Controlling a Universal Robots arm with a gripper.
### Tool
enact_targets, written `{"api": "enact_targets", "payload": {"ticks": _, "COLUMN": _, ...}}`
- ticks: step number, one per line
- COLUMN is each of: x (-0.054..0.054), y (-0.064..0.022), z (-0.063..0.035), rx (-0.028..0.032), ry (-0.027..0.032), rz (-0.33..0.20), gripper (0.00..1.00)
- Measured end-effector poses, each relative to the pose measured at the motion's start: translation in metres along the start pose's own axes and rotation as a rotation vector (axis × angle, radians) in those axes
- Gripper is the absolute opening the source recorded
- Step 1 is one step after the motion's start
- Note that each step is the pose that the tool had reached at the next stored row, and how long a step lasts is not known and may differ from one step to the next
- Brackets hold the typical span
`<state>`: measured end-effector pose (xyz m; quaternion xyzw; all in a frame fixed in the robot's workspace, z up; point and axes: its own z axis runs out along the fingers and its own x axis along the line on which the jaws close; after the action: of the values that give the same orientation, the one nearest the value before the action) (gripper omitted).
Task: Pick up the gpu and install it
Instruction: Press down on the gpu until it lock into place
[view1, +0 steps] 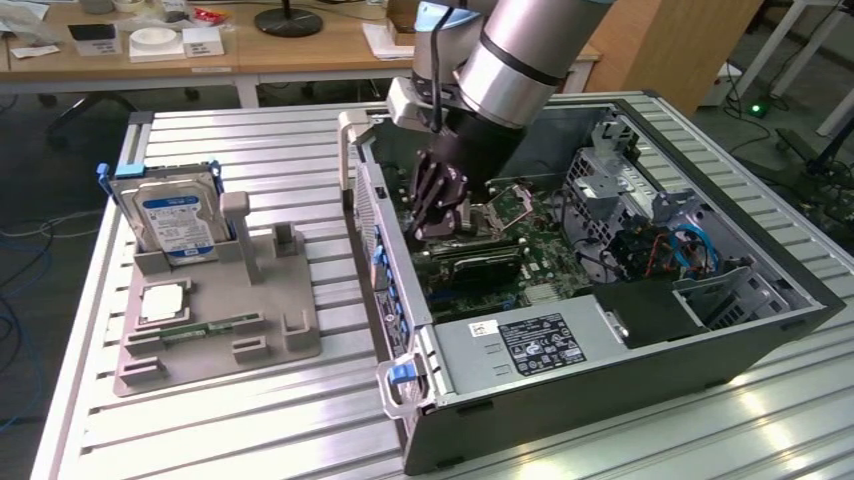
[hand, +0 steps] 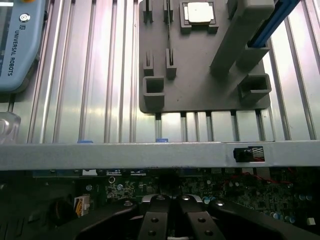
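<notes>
Exterior view high, angled down — wrist view close; both share the grey holder tray.

I see the arm reaching down into the open computer case, which lies on its side on the ribbed metal surface. The end effector is down over the motherboard, fingers together, just above a dark flat card, the gpu, which sits low on the board near the case wall on the exterior view's left. I cannot tell whether the fingers touch it. The power supply with its label lies at the near end of the case. On the exterior view's left, well apart, a grey fixture tray holds an upright hard drive with a blue-white label, a processor and a narrow memory stick.
</notes>
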<state>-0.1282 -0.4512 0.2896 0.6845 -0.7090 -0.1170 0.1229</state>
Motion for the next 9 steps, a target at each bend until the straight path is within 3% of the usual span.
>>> {"api": "enact_targets", "payload": {"ticks": 5, "x": 0.0001, "y": 0.0027, "z": 0.0018, "rx": -0.0002, "ry": 0.0009, "rz": -0.002, "gripper": 0.11}}
{"api": "enact_targets", "payload": {"ticks": 9, "x": 0.0002, "y": 0.0000, "z": 0.0068, "rx": -0.0015, "ry": 0.0029, "rz": -0.002, "gripper": 0.11}}
